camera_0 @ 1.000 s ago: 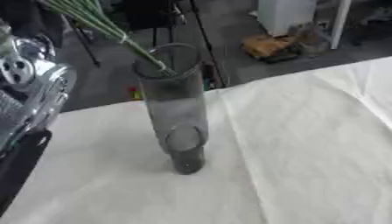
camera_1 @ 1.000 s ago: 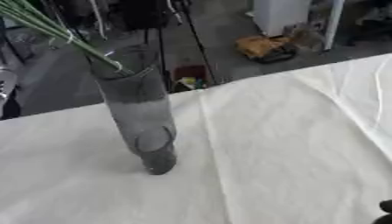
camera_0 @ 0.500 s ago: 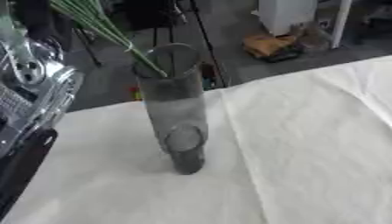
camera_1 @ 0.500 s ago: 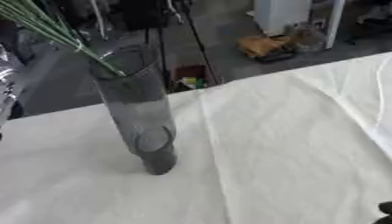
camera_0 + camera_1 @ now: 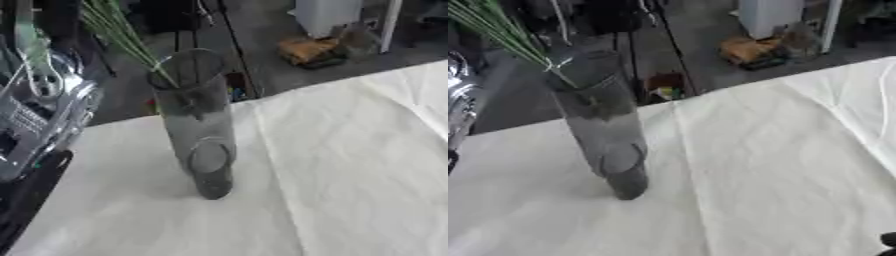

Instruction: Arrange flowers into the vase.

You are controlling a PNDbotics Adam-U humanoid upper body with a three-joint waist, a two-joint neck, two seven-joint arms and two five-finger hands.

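I note the tall smoky-grey glass cylinder vase (image 5: pixel 199 132) upright on the white cloth-covered table (image 5: pixel 350 165), thin green flower stems (image 5: pixel 118 31) already leaning inside. My left hand (image 5: pixel 39 117), silver and black, sits beside it; I cannot tell its finger state. Insertion looks only just begun; I see no further flowers awaiting.

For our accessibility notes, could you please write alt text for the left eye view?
A tall, smoky-grey glass vase stands upright on a white tablecloth, with thin green stems leaning out of its mouth to the upper left. Part of the robot's silver and black left arm fills the left edge.
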